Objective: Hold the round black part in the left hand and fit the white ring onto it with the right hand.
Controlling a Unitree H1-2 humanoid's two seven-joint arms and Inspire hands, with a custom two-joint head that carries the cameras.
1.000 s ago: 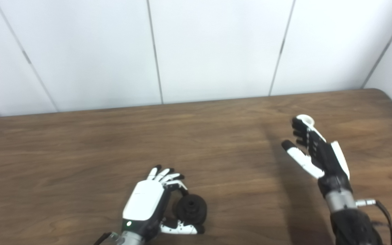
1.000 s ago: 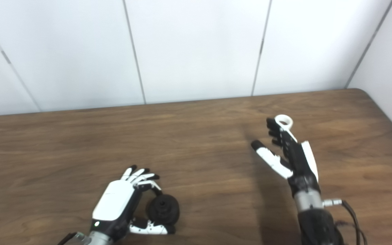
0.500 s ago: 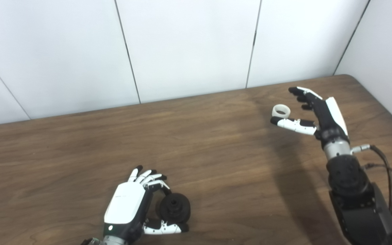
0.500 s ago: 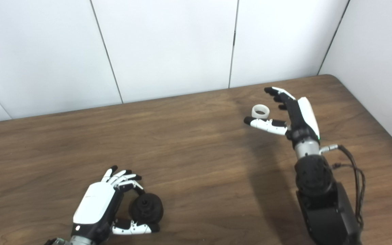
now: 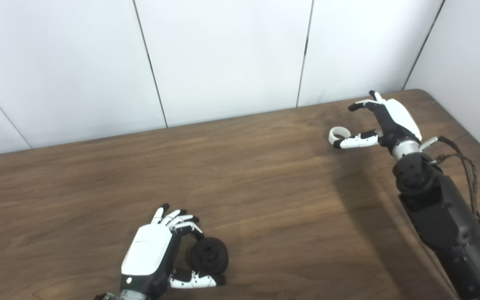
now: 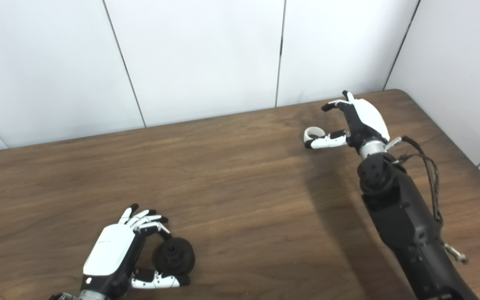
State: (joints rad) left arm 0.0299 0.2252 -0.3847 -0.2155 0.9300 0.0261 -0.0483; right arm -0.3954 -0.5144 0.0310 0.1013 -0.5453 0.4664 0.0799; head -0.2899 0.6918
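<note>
White ring (image 5: 339, 134) now lies at the right hand's (image 5: 383, 118) thumb tip, fingers spread above it (earlier it showed by their tips), so pinching comes next. Left hand (image 5: 156, 254), far from the ring, stays curled around the round black part (image 5: 208, 255).

Between the round black part (image 5: 208, 255) and the white ring (image 5: 338, 134) only bare wooden surface (image 5: 265, 179) is seen, the far side being closed off by the white wall panels (image 5: 223, 58).

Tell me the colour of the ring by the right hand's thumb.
White. The ring shows best in the right eye view, beside the right hand.
</note>
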